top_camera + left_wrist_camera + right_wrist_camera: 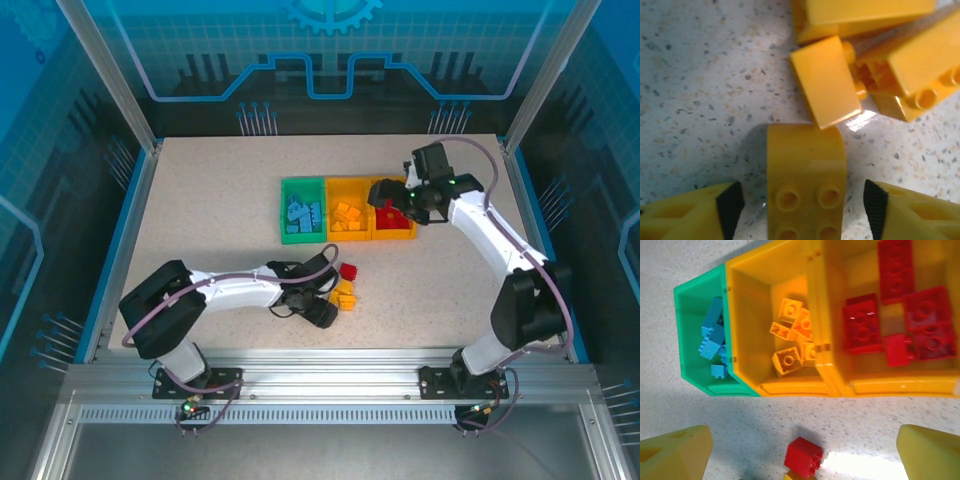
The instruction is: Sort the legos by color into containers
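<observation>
The left pincer (802, 205) stands half open astride a yellow lego (806, 160) on the worktop (700, 90), clear of both pads (730, 207), studs up, its long axis running out between them. The right pincer (806, 452), wide open and empty, hangs by the containers (790, 388). Its wrist view shows the binned legos (790, 360) parted into blue, yellow and red.

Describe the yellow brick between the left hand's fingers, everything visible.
The yellow brick is glossy plastic, with four round studs on its near part and a smooth, rounded far end. It lies on the speckled table, centred between the left hand's black pads, a gap on each side, so ungripped. Its far edge meets or nearly meets the corner of another yellow brick. The frame cuts off its near end.
</observation>
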Controlling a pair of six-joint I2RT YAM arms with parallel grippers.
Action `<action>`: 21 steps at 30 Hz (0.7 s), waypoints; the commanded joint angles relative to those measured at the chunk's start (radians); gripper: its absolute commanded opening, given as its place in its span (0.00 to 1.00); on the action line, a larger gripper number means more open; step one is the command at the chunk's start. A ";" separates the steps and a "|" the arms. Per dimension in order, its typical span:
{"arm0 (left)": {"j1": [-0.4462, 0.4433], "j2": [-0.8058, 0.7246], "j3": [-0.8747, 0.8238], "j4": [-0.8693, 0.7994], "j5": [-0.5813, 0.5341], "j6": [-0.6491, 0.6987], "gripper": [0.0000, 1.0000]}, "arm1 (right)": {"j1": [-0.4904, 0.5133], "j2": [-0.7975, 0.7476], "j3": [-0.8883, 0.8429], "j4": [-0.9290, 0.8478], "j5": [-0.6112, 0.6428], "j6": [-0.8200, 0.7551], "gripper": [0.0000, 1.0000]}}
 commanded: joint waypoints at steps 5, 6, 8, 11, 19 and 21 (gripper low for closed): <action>-0.013 0.039 0.028 -0.010 -0.007 0.015 0.37 | -0.053 -0.123 -0.110 -0.035 0.050 -0.047 0.97; -0.013 0.032 0.029 -0.015 -0.009 0.015 0.35 | -0.060 -0.133 -0.124 -0.038 0.061 -0.049 0.97; -0.011 0.005 0.035 -0.027 -0.027 0.010 0.33 | -0.077 -0.158 -0.162 -0.033 0.076 -0.049 0.97; 0.002 -0.044 0.066 -0.057 -0.044 0.009 0.32 | -0.103 -0.185 -0.216 -0.021 0.084 -0.048 0.97; 0.143 -0.133 0.249 -0.076 -0.046 0.046 0.32 | -0.101 -0.254 -0.372 0.048 0.067 -0.034 0.96; 0.196 -0.098 0.334 -0.076 -0.022 0.065 0.32 | -0.091 -0.269 -0.413 0.072 0.066 -0.018 0.96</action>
